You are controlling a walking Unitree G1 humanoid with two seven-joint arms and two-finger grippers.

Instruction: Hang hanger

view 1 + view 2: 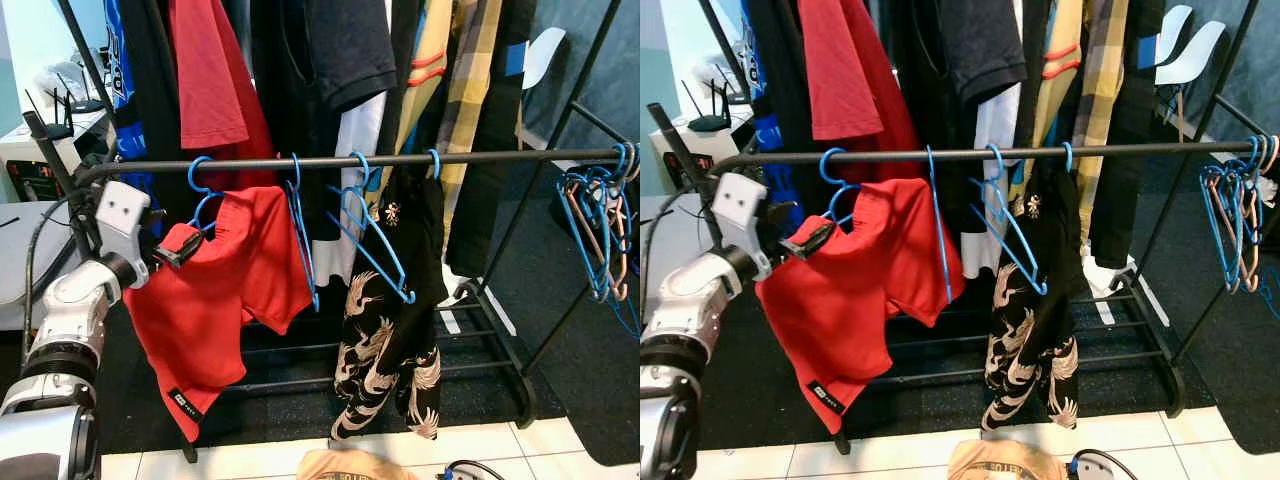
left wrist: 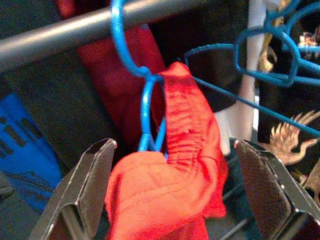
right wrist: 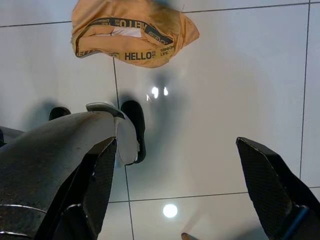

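Left arm: silver, raised from the lower left toward the rack, forearm angled up and to the right, white wrist block just below the rail's left end.
Left claw (image 1: 182,247): two black fingers spread apart; in the left wrist view the bunched red cloth sits between them, and contact with either finger cannot be told.
Blue plastic hanger (image 1: 203,192): hook over the black horizontal metal rail (image 1: 480,157) near its left end, hook opening downward around the rail, neck running straight down into the shorts' waistband; its shoulders are hidden in the cloth.
Red shorts: hang on that hanger, long axis slanting down and to the left, waistband at the hook, hem with a small black label lowest, one leg out to the right.
Empty blue hangers (image 1: 365,235): just right of the shorts, tilted, hooks on the rail.
Black garment with white crane print (image 1: 400,320): hangs near the rail's middle.
Open rail: a long bare stretch right of the crane garment.
Bundle of blue and pink hangers (image 1: 600,225): at the rail's far right end.
Right claw (image 3: 175,190): points down at the white tiled floor (image 3: 240,75), fingers wide apart.
Orange garment with lettered waistband (image 3: 132,32): crumpled on the floor.
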